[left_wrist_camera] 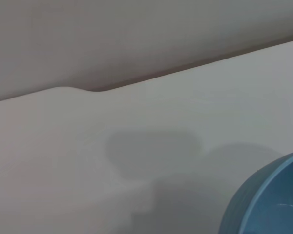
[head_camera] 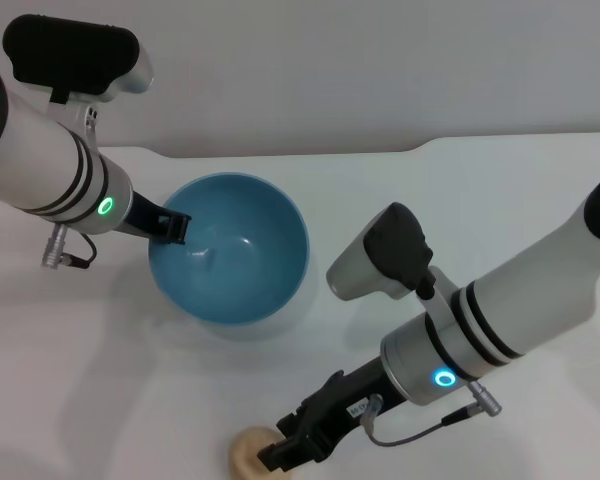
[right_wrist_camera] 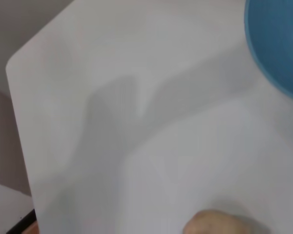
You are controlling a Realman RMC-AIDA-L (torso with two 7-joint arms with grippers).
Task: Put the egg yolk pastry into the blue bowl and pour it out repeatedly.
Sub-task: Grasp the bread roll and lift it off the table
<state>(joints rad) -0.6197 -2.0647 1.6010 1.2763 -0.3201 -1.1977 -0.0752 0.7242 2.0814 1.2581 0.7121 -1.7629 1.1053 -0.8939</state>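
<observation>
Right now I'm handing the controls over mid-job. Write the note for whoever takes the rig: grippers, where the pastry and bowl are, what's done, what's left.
Left gripper: at the near-left rim of the blue bowl, a finger hooked over the edge; grip looks closed on the rim.
Right gripper: low over the white table at the front edge, right at the egg yolk pastry; its fingers are part open, not yet closed on it.
Bowl: upright on the table, nothing inside.
Pastry: on the table, in front of the bowl, well apart from it.
Left: grasp the pastry, drop it in the bowl, then tip it out with the left arm.
</observation>
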